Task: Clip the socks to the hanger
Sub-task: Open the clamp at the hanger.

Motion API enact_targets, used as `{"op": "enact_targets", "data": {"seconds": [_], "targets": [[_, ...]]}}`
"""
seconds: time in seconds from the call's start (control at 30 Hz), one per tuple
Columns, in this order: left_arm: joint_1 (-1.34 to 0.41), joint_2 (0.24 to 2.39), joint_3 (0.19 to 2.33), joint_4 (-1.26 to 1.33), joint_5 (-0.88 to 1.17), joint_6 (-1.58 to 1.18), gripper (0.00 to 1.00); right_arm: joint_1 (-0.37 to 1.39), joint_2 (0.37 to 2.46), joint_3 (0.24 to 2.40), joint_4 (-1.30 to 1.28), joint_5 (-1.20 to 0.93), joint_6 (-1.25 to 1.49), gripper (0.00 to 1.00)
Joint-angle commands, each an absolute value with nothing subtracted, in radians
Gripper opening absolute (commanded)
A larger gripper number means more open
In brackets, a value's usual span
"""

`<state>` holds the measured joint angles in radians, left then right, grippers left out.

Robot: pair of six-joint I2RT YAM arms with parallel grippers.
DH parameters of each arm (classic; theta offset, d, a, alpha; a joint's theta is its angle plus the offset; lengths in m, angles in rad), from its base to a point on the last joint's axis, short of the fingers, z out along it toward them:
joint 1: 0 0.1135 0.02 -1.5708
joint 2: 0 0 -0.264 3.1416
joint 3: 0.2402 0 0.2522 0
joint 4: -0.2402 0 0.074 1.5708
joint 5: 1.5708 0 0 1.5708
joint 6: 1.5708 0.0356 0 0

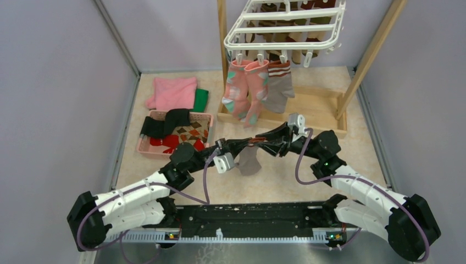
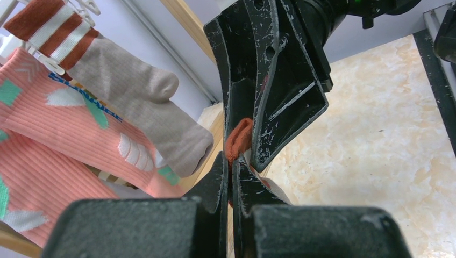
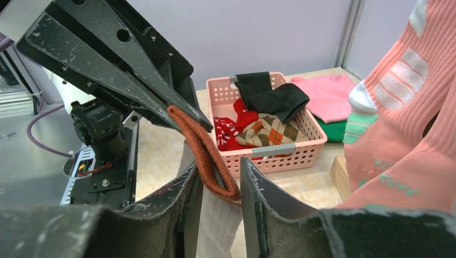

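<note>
**Desk:** How far along are you?

**Me:** Three socks hang from the hanger [image 1: 286,25], up beyond both tools: two pink socks [image 1: 237,91] and a striped-cuff sock [image 1: 280,85]. Brownish shapes show behind them, but I can't make them out.

**Desk:** And in hand?

**Me:** A loose grey sock [image 1: 250,162] dangles between the tools, above the worktop [image 1: 308,176]. My left tool [image 2: 231,164] is clamped on its rust cuff [image 3: 207,145]. My right tool [image 3: 219,172] faces it, fingers apart on either side of that cuff. I judge it isn't gripping yet.

**Desk:** What's left?

**Me:** Raise this one to a free clip. The basket [image 1: 206,116], off to the left of my left tool, holds a dark sock [image 1: 165,122] and patterned socks [image 1: 189,133]. I reckon we're about halfway.
</note>
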<state>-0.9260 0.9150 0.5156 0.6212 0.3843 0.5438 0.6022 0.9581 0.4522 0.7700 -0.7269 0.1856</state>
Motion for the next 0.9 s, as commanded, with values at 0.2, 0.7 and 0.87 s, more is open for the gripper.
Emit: {"op": "enact_targets", "data": {"seconds": [0.2, 0.7, 0.87], "targets": [[-0.942, 0.951, 0.517, 0.707, 0.319, 0.541, 0.0, 0.637, 0.961, 0.515, 0.718, -0.691, 0.171, 0.13], [-0.942, 0.913, 0.529, 0.602, 0.275, 0.488, 0.39, 0.64, 0.875, 0.511, 0.577, -0.543, 0.037, 0.0], [-0.939, 0.817, 0.567, 0.381, 0.267, 0.45, 0.99, 0.639, 0.806, 0.484, 0.522, -0.553, -0.187, 0.0]]}}
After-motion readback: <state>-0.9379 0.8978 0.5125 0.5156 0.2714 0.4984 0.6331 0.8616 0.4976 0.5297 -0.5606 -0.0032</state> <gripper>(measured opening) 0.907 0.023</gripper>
